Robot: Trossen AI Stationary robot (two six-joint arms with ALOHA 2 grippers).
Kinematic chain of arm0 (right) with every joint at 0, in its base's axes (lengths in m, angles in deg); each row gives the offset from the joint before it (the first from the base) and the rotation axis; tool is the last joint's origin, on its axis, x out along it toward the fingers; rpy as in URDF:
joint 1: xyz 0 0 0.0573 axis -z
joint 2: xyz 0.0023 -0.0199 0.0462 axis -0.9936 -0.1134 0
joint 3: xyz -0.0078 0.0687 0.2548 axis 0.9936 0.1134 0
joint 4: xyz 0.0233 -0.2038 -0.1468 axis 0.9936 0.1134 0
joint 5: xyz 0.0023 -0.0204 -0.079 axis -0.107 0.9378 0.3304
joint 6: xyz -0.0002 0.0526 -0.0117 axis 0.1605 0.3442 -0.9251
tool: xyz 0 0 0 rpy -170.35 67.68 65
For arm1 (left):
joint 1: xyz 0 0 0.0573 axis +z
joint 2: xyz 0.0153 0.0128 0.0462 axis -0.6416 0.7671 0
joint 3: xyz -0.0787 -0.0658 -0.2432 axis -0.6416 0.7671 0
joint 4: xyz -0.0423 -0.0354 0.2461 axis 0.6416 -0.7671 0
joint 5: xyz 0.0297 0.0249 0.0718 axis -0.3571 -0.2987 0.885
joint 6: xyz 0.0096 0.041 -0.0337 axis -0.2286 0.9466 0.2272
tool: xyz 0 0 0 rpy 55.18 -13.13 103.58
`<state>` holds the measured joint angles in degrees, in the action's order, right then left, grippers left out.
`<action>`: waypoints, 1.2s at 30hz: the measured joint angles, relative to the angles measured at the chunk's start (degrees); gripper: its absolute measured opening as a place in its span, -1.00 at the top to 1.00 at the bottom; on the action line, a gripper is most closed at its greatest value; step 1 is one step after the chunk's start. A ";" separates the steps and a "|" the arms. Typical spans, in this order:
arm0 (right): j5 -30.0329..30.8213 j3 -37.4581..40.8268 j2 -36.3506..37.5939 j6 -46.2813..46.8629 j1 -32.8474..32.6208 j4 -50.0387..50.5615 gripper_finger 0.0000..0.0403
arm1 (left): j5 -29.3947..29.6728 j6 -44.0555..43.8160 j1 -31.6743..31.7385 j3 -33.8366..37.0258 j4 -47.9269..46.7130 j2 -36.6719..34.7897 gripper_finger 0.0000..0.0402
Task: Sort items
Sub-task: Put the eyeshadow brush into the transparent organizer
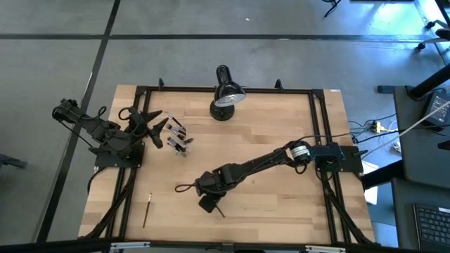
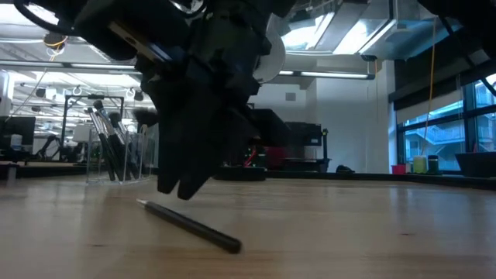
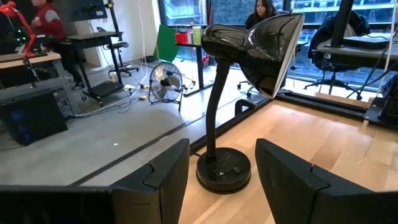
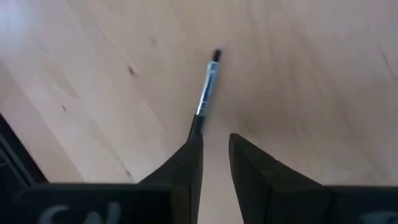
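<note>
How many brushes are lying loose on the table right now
2: one brush lies under the right gripper, one brush near the front left edge. Others stand in the clear holder, uncounted.

One dark-handled brush [image 4: 207, 87] with a silvery ferrule lies flat on the wood, its handle end just beside the right gripper [image 4: 214, 162]. A brown-handled brush [image 1: 148, 209] lies well apart from it. More brushes [image 2: 105, 143] stand upright farther off.

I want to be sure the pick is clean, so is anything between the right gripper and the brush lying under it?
Nothing visible: the right gripper hangs directly over the brush, with only bare table around it.
</note>
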<state>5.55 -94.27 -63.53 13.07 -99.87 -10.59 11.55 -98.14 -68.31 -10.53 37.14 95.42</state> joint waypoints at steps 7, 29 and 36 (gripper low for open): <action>3.63 0.00 0.00 -4.82 -0.19 -1.73 0.61 | 0.02 0.00 0.00 0.00 0.00 0.00 0.10; 12.03 -4.72 0.04 -13.01 -3.17 2.75 0.61 | 0.39 0.02 0.00 0.00 0.00 0.00 0.10; 10.25 -5.85 -0.40 -13.43 -2.93 4.71 0.61 | 2.29 0.59 0.00 0.00 0.02 0.00 0.10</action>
<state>15.80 -100.12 -63.94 -0.36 -102.80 -5.88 13.84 -97.55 -68.31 -10.53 37.16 95.42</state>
